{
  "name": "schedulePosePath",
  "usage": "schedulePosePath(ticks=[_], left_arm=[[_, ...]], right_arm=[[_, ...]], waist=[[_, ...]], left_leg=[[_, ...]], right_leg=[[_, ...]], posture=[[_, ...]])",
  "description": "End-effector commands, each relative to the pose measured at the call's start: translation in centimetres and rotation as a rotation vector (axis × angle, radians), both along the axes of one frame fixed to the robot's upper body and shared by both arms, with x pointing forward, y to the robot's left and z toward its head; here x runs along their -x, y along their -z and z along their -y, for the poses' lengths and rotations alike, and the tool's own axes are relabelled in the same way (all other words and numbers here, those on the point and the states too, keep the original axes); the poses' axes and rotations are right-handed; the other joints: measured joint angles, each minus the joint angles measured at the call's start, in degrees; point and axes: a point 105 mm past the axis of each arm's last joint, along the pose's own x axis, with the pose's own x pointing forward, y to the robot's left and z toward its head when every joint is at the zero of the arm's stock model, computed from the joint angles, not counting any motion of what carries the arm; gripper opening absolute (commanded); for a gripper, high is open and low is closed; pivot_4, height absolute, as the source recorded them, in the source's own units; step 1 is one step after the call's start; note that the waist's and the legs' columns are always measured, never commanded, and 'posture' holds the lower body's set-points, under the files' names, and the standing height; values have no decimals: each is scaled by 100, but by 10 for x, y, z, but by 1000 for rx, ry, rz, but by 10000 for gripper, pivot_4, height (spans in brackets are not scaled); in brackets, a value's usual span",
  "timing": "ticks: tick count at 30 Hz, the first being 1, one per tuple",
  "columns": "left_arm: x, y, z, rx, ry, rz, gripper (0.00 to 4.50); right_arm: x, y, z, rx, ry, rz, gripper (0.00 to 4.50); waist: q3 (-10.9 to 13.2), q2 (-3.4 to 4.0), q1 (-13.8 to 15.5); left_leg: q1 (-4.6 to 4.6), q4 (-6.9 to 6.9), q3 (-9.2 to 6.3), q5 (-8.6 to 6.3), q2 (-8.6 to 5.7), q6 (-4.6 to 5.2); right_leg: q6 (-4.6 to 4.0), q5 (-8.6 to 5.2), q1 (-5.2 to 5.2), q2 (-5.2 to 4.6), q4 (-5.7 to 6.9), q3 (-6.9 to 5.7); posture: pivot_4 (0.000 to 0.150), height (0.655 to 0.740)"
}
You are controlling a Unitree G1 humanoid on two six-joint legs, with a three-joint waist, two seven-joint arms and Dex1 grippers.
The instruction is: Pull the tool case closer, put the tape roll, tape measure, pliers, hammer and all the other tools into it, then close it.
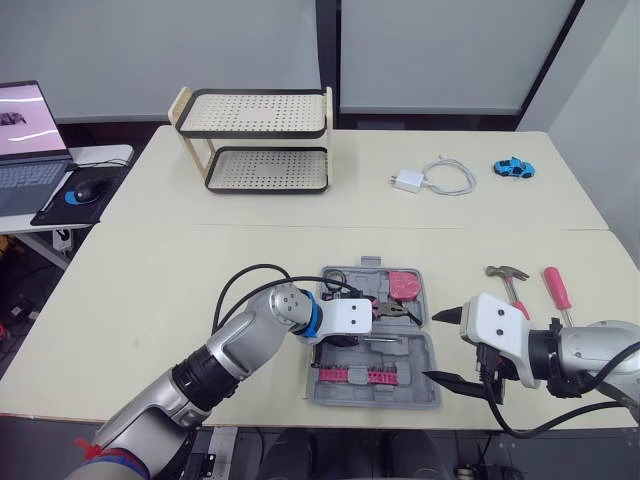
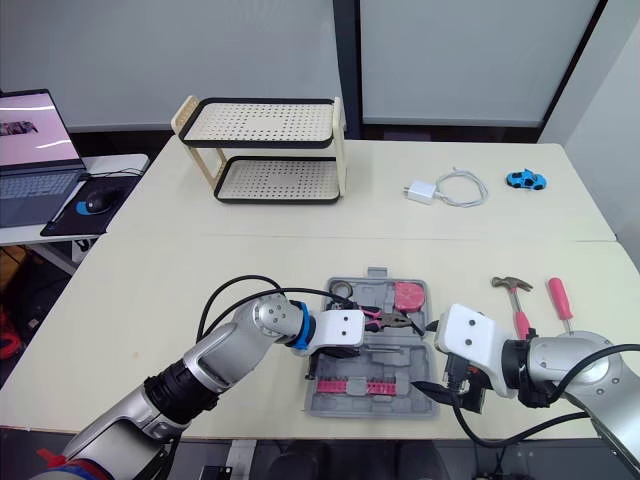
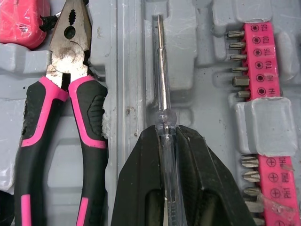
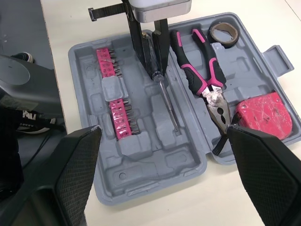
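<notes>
Clear-handled screwdriver (image 3: pixel 161 70) clamped in the left end effector (image 3: pixel 165 135), over the tool case (image 1: pixel 424 388) at lower centre; right end effector (image 1: pixel 440 347) spread open beside it.

head pair: high, down over table (image 1: pixel 200 270) | wrists: close, sharing tool case (image 4: pixel 155 165)

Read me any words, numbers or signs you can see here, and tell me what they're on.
Pink bit strip: small size marks beside each bit, including T20, T15, T10 and PH1.
Laptop screen: a picture, no legible text.
No other lettering shows.
</notes>
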Motion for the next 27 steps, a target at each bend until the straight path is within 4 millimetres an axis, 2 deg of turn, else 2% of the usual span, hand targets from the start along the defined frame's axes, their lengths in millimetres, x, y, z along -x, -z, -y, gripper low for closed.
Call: schedulePosePath(ticks=[1,11,13,15,21,25,27], left_arm=[[1,-1,2,4,5,11,1296],[2,2,1,2,-9,-18,1296],[1,0,-1,5,-20,-14,8469],[-1,-7,-2,16,-34,-2,13791],[10,-37,-9,77,-65,-35,30188],[5,-55,-18,102,-88,-18,30188],[5,-64,-15,160,-58,-30,30188]], right_arm=[[3,-4,-4,-7,-21,21,45000],[4,-3,-4,-7,-19,17,45000],[5,-3,-4,-9,-19,17,45000],[5,-4,-5,-11,-20,17,45000],[7,-7,-7,-24,-26,18,45000],[7,-8,-8,-32,-27,17,45000],[6,-9,-8,-35,-28,19,45000]], waist=[[0,0,0],[0,0,0],[0,0,-1],[0,0,-1],[0,0,-8],[0,0,-1],[0,0,-1]], left_leg=[[0,0,0,0,0,0],[0,0,0,0,0,0],[0,0,0,0,0,0],[0,0,0,0,0,0],[-1,1,-4,0,1,1],[1,1,-11,0,2,0],[1,1,-9,0,2,0]], right_leg=[[0,0,0,0,0,0],[0,0,1,0,0,0],[0,0,1,0,0,0],[0,0,1,0,0,0],[0,0,-1,1,2,1],[0,0,2,0,1,1],[0,0,2,0,1,0]], posture=[[1500,7318],[1500,7318],[1500,7318],[1500,7318],[1500,7318],[1500,7318],[1500,7318]])
